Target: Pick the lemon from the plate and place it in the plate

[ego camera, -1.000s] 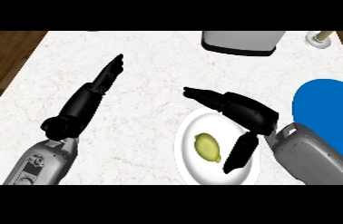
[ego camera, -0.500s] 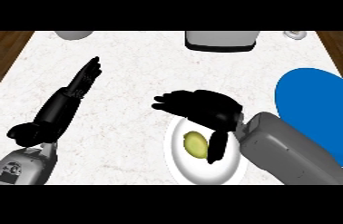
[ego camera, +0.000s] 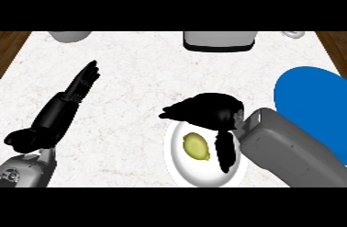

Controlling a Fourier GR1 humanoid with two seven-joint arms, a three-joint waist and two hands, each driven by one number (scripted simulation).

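Right hand (ego camera: 207, 112) hides the white plate's (ego camera: 196, 175) upper rim

Matt white-speckled stone-like counter (ego camera: 136, 106), glossy smooth white plate (ego camera: 196, 173), dull-skinned lemon (ego camera: 196, 147), smooth blue plate (ego camera: 311, 97).

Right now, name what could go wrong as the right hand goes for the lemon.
1. The right hand is over the white plate's far rim, not over the lemon; closing there may miss.
2. The thumb beside the lemon could nudge it away.
3. The blue plate is near the forearm; a swing might knock it.
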